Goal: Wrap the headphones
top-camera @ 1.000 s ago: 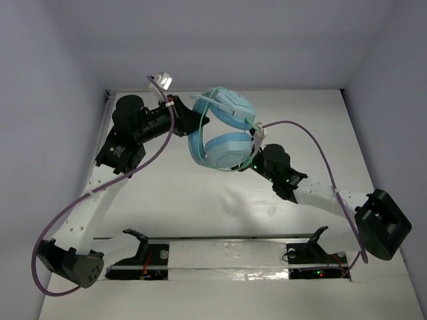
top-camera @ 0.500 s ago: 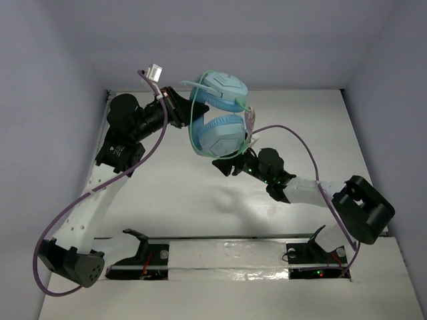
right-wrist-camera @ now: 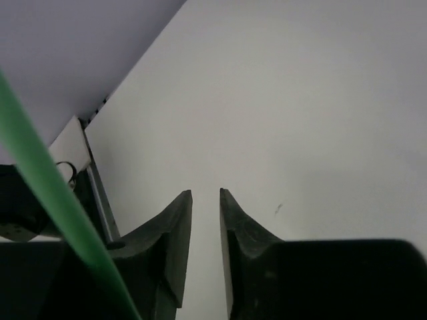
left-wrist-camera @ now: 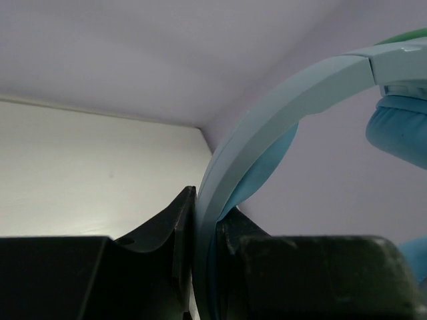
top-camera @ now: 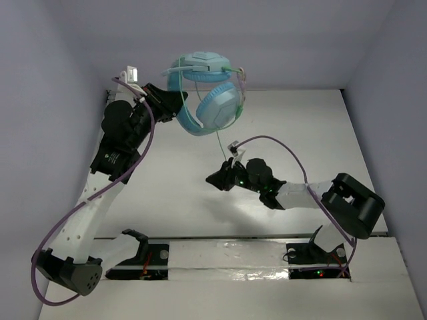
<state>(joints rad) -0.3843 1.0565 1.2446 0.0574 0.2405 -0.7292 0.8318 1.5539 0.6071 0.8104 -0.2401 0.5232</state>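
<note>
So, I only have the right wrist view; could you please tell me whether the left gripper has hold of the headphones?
Observer: Yes, the left gripper is shut on the headband of the headphones.
Operator: Thanks. Are they resting on the table?
Observer: No, the top view shows them lifted above the table.
Operator: And where does the green cable beside my fingers come from?
Observer: The cable hangs down from the headphones toward the right gripper.
</note>
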